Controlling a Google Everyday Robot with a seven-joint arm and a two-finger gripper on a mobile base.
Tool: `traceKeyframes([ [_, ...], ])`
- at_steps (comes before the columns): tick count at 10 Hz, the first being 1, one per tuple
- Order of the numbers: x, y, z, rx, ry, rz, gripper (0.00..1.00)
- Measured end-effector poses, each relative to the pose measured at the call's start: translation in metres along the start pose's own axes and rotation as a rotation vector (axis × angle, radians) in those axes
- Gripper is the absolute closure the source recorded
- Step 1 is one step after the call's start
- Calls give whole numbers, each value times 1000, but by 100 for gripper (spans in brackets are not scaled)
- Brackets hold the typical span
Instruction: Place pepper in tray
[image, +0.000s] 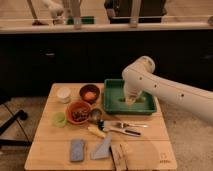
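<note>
The green tray (112, 102) sits at the back right of the wooden table. My white arm comes in from the right, bends at its elbow and reaches down over the tray. My gripper (131, 99) is well above the tray, near its middle, and mostly hidden by the wrist. I cannot make out the pepper; it may be hidden at the gripper.
Left of the tray are a brown bowl (89, 93) holding something orange, a white cup (63, 94), an orange bowl (78, 111) and a small green dish (60, 119). Utensils (124, 128), a blue sponge (76, 149) and a scraper (103, 148) lie along the front.
</note>
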Motion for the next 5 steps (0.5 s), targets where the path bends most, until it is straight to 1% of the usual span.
traceKeyframes([
  [2,10,-6,0,9,-1,21,99],
  [4,21,-16,1,21,-16,45,99],
  [5,23,-16,3,18,-15,46,99],
])
